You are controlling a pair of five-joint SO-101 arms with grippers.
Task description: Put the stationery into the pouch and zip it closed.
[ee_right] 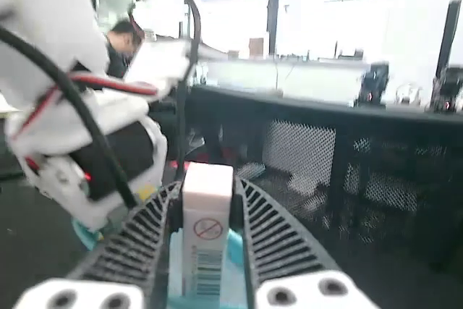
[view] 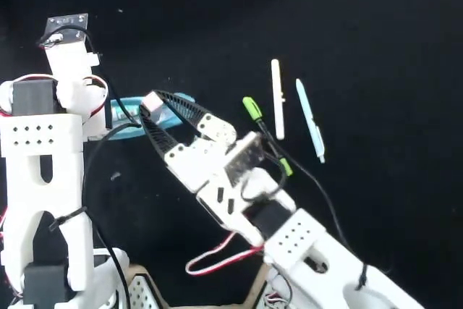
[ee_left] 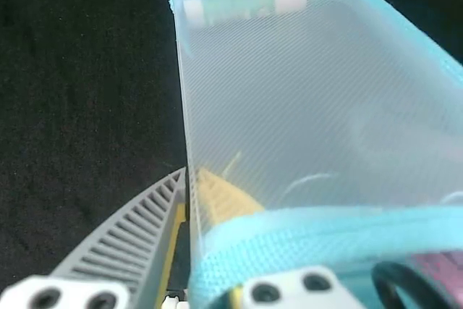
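My left gripper is shut on the edge of the translucent pouch with teal trim, one finger outside the wall and the other showing through it. From above, the pouch lies beside the left arm. My right gripper is shut on a small white eraser box right over the pouch's end. Up close, the box stands upright between the black ribbed fingers. A green-and-white item sits inside the pouch at its far end.
On the black table to the right lie a green highlighter, a white pen and a light blue pen. The right arm's cable trails near the highlighter. The left arm's white body fills the left side.
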